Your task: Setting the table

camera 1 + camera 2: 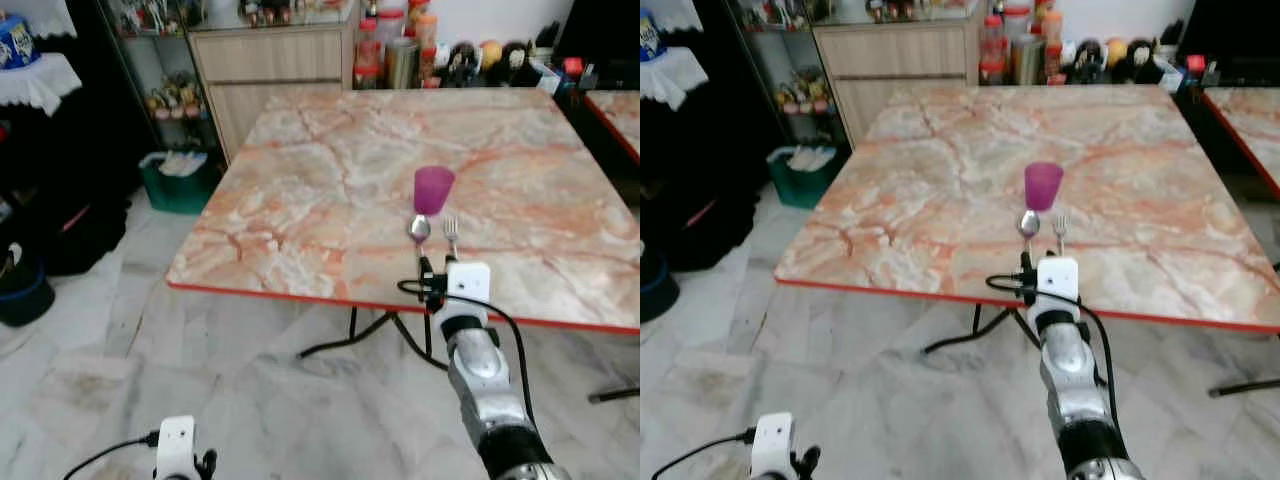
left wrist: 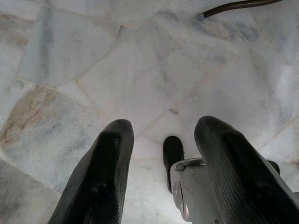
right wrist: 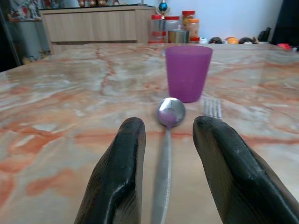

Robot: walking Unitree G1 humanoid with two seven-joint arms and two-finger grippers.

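We see our right pincer [image 3: 167,163] spread wide over the spoon [image 3: 168,122] handle at the bench's [image 1: 300,200] near edge. The fork [image 1: 451,234] lies just beside the spoon, the purple cup [image 1: 433,189] behind both. Our left pincer [image 2: 163,172] hangs spread over the floor [image 2: 140,70].

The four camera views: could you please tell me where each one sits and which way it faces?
Left and right eye views: on the head, looking forward and down at the marble table; both arms show.
Left wrist view: on the idle left arm, facing the floor past the open left end effector.
Right wrist view: along the open right end effector straddling the spoon.
Shared: spoon, fork, purple cup.
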